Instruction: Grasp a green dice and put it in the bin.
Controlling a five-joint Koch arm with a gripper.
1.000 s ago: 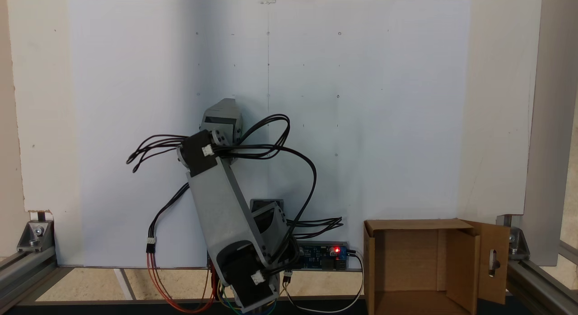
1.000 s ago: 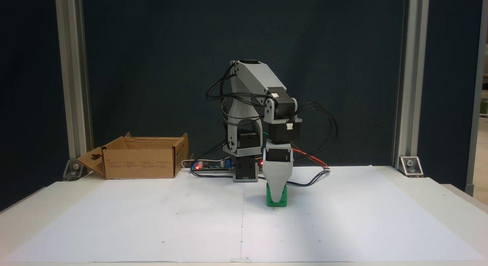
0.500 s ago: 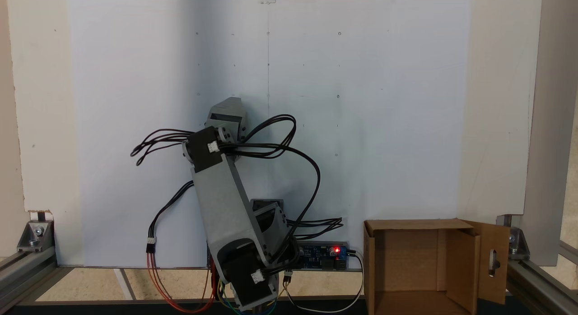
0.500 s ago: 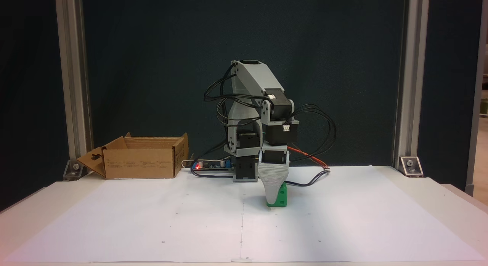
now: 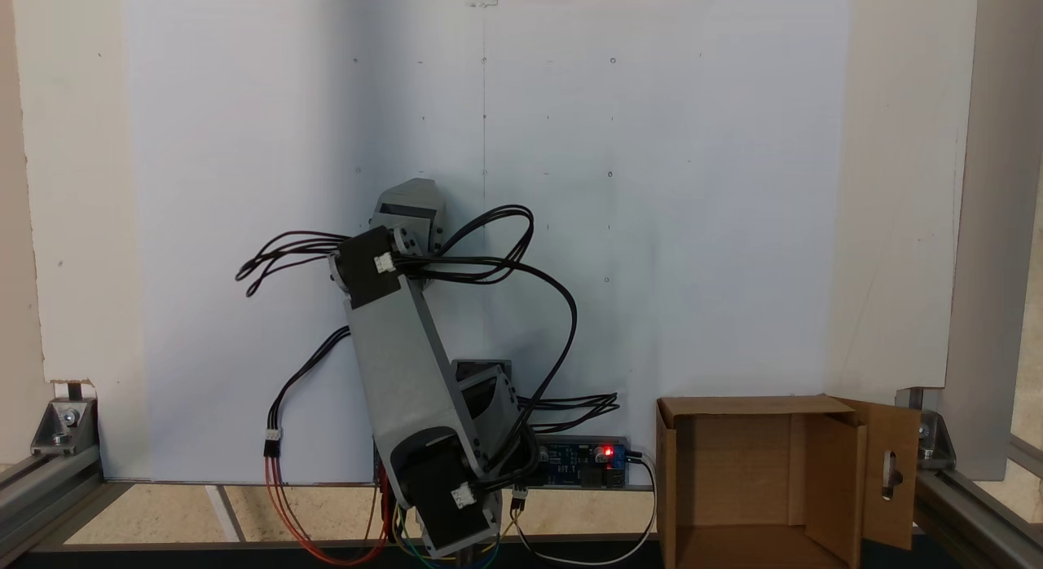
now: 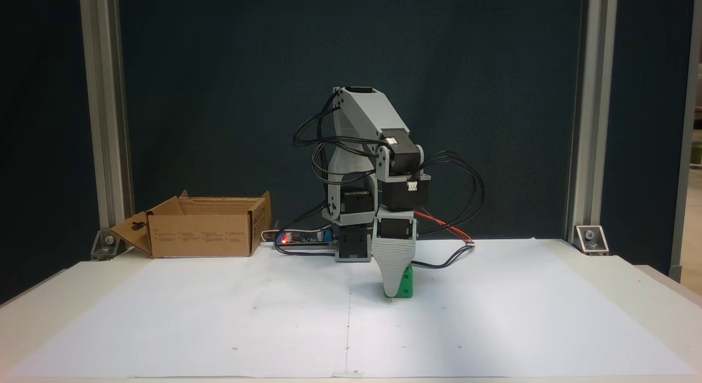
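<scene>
At worktop [image 6: 493, 317] centre, the dice [image 6: 406, 284] sits on the white paper, at about 4 o'clock from the bin [image 6: 203, 237] and well apart from it. Claw [image 6: 396, 288] is lowered over the dice, its grey jaw covering the dice's front; the second jaw is hidden behind, so opening and grip cannot be told. Risks, as judged: jaw tips may catch a rounded edge only, so the dice squirts out or rolls on closing. Pressing too low could drag the paper. Carry toward 10 o'clock is long; a weak pinch may drop it short of the bin's near wall.
</scene>
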